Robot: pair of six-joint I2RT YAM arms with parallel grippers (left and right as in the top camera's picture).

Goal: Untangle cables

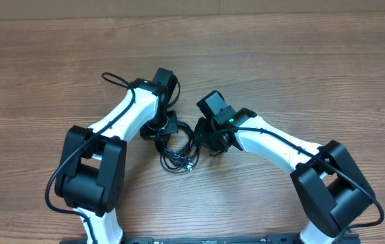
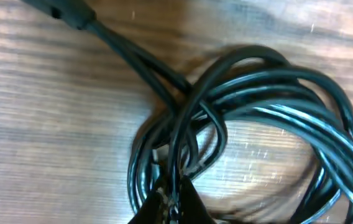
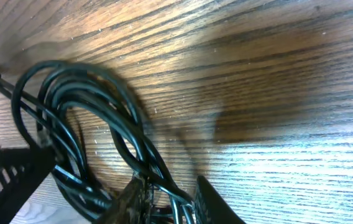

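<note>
The left wrist view alone shows the left claw [image 2: 173,205] pinched together on strands of the thin black flexible cables [image 2: 257,93], a loose coil with one straight lead running up-left to a black plug [image 2: 68,11]. The right wrist view shows the right claw [image 3: 170,205] parted, with strands passing between its fingers. Overhead, the bundle lies between both claws on the brown wooden surface [image 1: 280,61], elongated far-to-near.

Table [image 1: 301,61] brown wood-grain, smooth, faint sheen; cables [image 2: 270,87] glossy black, smooth rubbery sheathing.
</note>
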